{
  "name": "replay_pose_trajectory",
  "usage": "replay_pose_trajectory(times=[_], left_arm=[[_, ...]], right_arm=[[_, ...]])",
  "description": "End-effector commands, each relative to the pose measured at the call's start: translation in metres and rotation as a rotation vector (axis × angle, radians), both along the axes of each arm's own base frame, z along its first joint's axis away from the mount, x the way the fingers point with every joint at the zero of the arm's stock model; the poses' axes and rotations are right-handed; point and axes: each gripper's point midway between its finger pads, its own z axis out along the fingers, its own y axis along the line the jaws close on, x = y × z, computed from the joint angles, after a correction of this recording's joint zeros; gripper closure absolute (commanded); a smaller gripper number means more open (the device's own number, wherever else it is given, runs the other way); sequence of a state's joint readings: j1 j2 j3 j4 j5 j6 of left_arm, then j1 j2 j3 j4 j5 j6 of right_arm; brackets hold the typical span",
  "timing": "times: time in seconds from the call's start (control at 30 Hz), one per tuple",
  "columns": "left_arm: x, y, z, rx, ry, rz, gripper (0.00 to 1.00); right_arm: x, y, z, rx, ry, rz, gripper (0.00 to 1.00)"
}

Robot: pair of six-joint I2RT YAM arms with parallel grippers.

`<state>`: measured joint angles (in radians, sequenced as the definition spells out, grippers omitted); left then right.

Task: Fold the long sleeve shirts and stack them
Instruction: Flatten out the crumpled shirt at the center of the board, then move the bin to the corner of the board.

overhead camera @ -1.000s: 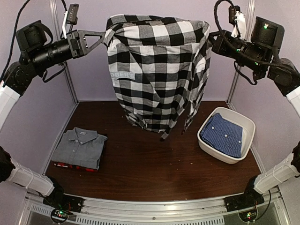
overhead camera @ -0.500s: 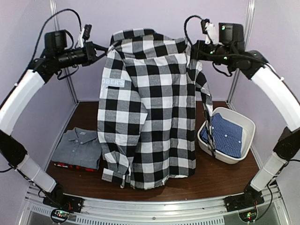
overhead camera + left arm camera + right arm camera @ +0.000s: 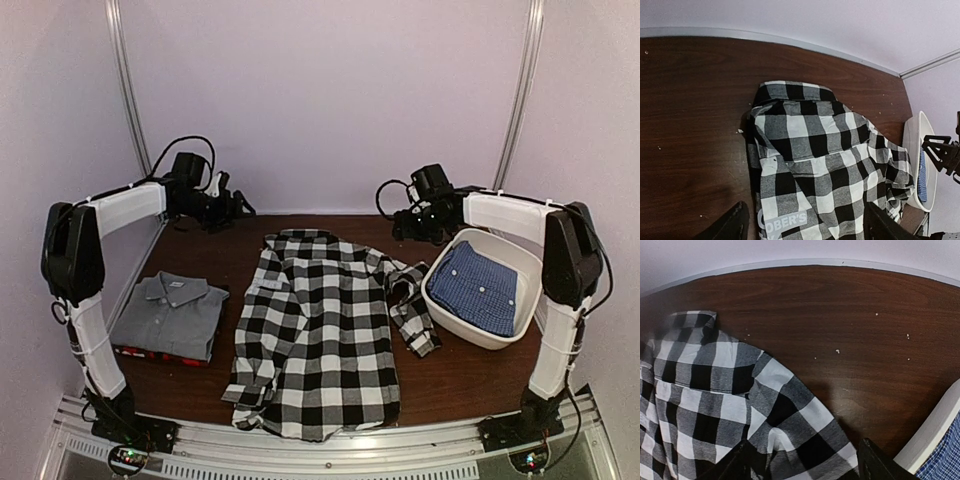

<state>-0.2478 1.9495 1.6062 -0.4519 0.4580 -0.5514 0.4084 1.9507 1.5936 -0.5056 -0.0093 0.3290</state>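
The black-and-white check shirt (image 3: 315,330) lies spread flat down the middle of the table, collar (image 3: 790,91) at the far end, one sleeve (image 3: 412,310) bunched to the right. My left gripper (image 3: 240,208) hovers open just left of the collar, holding nothing. My right gripper (image 3: 402,226) hovers open over the right shoulder (image 3: 785,405), also empty. In the wrist views the cloth lies below each gripper's spread fingers (image 3: 732,225) (image 3: 875,462). A folded grey shirt (image 3: 170,312) sits on a red-black shirt (image 3: 150,352) at the left. A blue fine-checked shirt (image 3: 478,285) lies in the tub.
The white oval tub (image 3: 500,340) stands at the right, close to the check shirt's sleeve. The shirt's hem reaches the table's near edge (image 3: 320,432). Bare dark wood (image 3: 865,325) shows at the far end, below the back wall.
Both grippers held the check shirt up by its shoulders, swung it toward the near edge and lowered it. It now lies flat; both grippers have let go and opened near the collar.
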Motion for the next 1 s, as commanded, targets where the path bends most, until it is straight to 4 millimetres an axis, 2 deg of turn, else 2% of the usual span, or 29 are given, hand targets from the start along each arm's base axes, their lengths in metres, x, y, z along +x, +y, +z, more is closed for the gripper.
replay_pose_trajectory(times=[0.0, 0.03, 0.27, 0.43, 0.57, 0.67, 0.97], left_arm=[[-0.017, -0.015, 0.054, -0.032, -0.168, -0.033, 0.20], [-0.025, -0.023, 0.051, -0.044, -0.161, -0.051, 0.20], [-0.080, -0.087, 0.014, -0.117, -0.075, -0.184, 0.20], [-0.106, -0.105, -0.014, -0.138, -0.016, -0.215, 0.20], [-0.114, -0.103, -0.033, -0.130, 0.026, -0.205, 0.20], [-0.116, -0.096, -0.045, -0.103, 0.042, -0.176, 0.20], [-0.116, -0.056, -0.091, 0.007, 0.116, -0.019, 0.19]], right_arm=[[-0.012, 0.022, 0.054, 0.232, -0.140, 0.021, 0.27], [-0.018, 0.024, 0.041, 0.261, -0.121, 0.024, 0.27], [-0.027, 0.033, 0.001, 0.386, -0.068, -0.004, 0.25], [-0.035, 0.026, -0.034, 0.363, 0.000, -0.049, 0.24], [-0.051, 0.007, -0.050, 0.309, 0.021, -0.106, 0.22], [-0.067, -0.006, -0.054, 0.278, 0.026, -0.137, 0.21], [-0.116, -0.048, -0.071, 0.180, 0.065, -0.211, 0.17]])
